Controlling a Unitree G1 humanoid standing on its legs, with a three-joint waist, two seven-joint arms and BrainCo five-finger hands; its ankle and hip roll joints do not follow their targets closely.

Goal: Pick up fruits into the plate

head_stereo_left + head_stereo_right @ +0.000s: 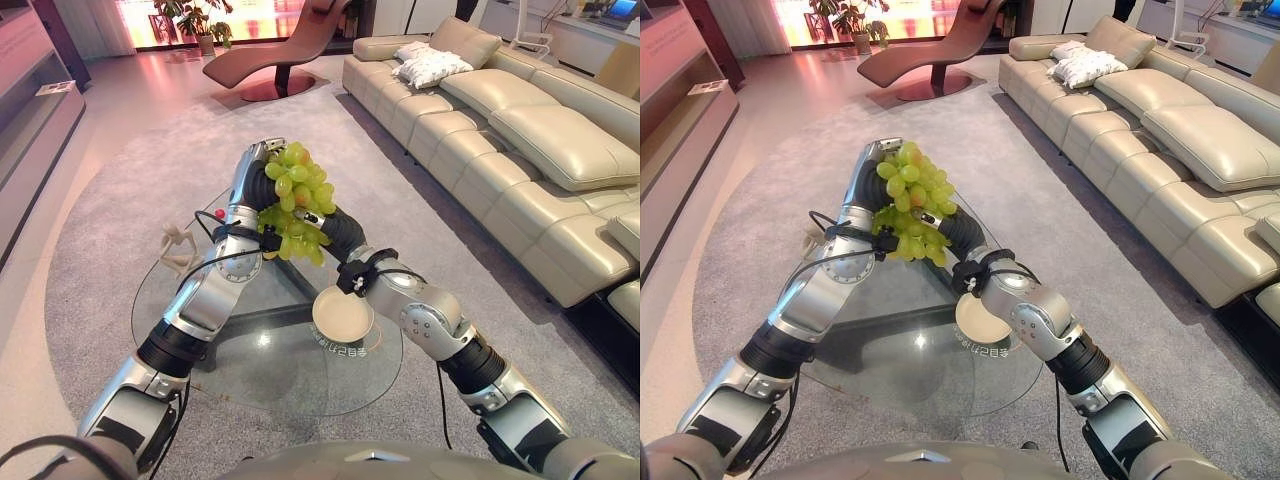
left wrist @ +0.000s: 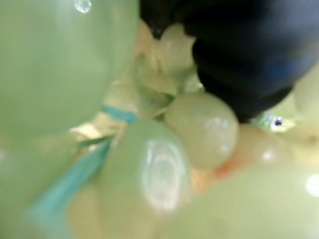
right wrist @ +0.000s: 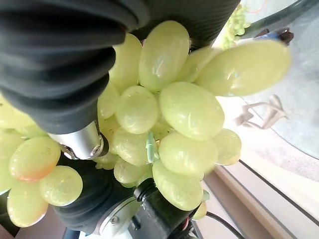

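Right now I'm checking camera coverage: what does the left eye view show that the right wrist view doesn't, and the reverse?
Left eye view alone: the cream plate on the glass table, the sofa and the lounge chair. Right wrist view alone: single grapes up close, with dark ribbed covers pressed against them. Both share: the green grape bunch and the small pale figurine.

Grapes [image 1: 297, 200] above glass table [image 1: 290, 375], plate [image 1: 342, 315] nearer.
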